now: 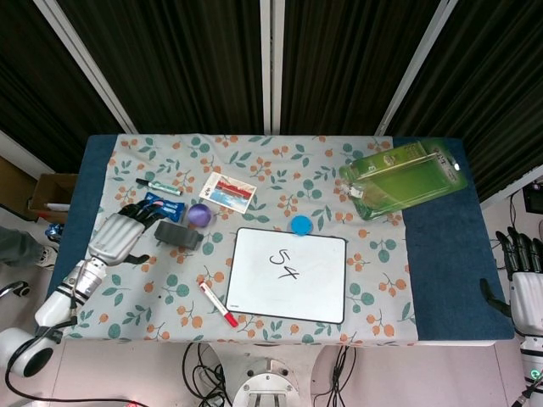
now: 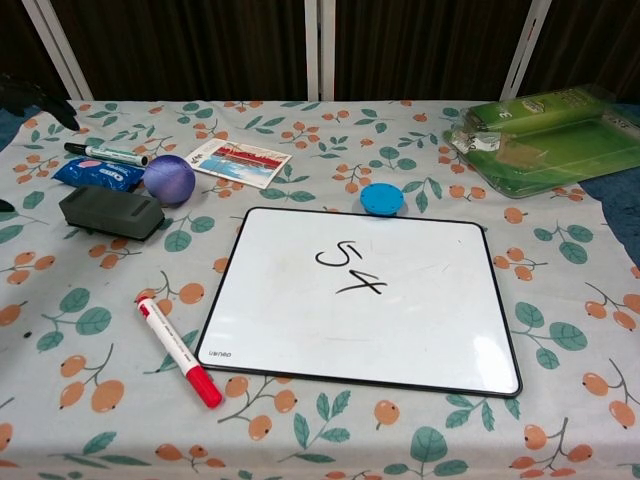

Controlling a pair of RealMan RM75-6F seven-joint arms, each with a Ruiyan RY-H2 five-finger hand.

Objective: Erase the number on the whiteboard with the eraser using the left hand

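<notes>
The whiteboard point(image 1: 288, 274) point(image 2: 364, 296) lies near the table's front edge with "54" point(image 1: 283, 264) point(image 2: 350, 269) written on it in black. The dark grey eraser point(image 1: 177, 235) point(image 2: 110, 212) lies to the left of the board. My left hand point(image 1: 124, 233) hovers over the table just left of the eraser, fingers apart and holding nothing; only its dark fingertips point(image 2: 40, 97) show in the chest view. My right hand point(image 1: 526, 287) hangs off the table's right edge, fingers spread and empty.
A red marker point(image 1: 218, 304) lies left of the board. Behind the eraser are a purple ball point(image 1: 199, 214), a blue packet point(image 1: 161, 205), a black-capped marker point(image 1: 159, 186) and a card point(image 1: 228, 192). A blue disc point(image 1: 300, 225) sits behind the board; a green plastic package point(image 1: 405, 179) lies far right.
</notes>
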